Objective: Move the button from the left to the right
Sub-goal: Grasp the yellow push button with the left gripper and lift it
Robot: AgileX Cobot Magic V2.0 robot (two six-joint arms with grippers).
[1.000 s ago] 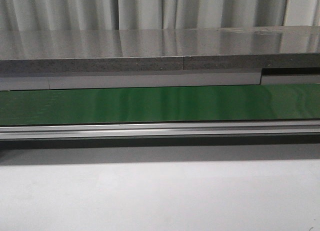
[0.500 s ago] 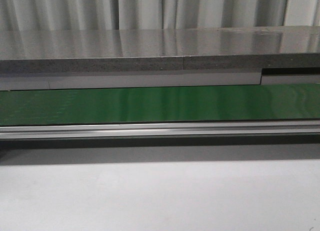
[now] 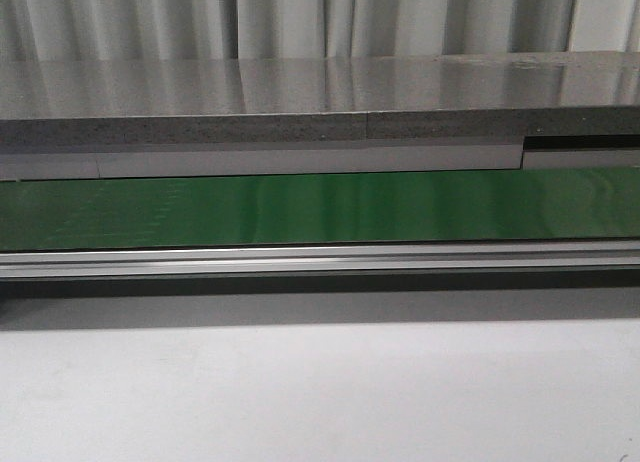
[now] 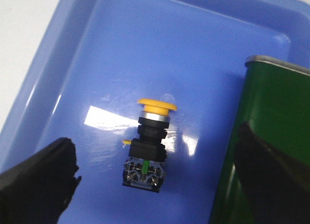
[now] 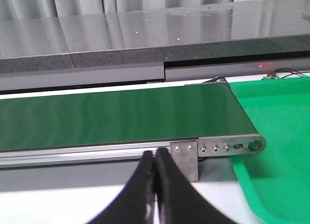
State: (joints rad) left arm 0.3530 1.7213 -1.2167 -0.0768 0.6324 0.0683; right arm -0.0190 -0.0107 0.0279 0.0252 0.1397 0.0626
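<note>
The front camera sits low, facing forward across the worktop at the belt. The right wrist camera looks forward over the same belt, its end at 3 o'clock. The left wrist camera looks closely down into a tray.

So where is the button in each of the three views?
Front view: not in it.
Left wrist view: the button lies in the blue tray, between the open left gripper's fingers.
Right wrist view: not in it.
Shared landmark: the green conveyor belt.
</note>
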